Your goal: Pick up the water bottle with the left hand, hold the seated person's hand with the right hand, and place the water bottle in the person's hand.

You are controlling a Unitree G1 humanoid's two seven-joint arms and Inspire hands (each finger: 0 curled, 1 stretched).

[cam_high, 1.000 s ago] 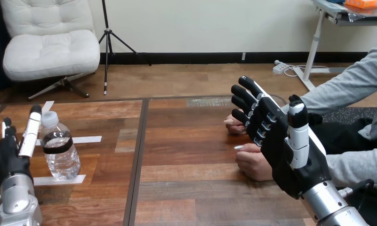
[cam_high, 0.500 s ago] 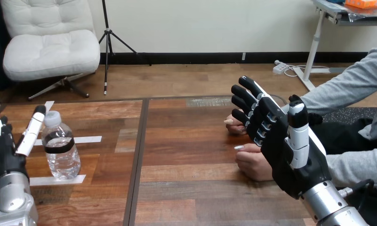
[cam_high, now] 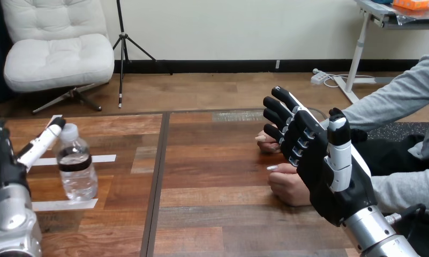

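The clear water bottle (cam_high: 77,167) with a white cap and dark label band stands at the table's left, leaning slightly. My left hand (cam_high: 4,171) is just left of it, open, with the thumb stretched out so its tip lies beside the cap. My right hand (cam_high: 330,166) is raised at the right, open with straight fingers. It stands in front of the person's two hands, the far hand (cam_high: 264,142) and the near fist (cam_high: 287,184), both resting on the table. Whether it touches them I cannot tell.
White tape strips (cam_high: 102,158) mark the wood around the bottle. A dark seam (cam_high: 157,176) runs between the two tabletops. The person's grey sleeves (cam_high: 394,96) come in from the right edge.
My left hand has shifted left and its thumb has swung out towards the bottle's cap. The bottle has slid a little to the right. The right hand and the person's hands have stayed still.
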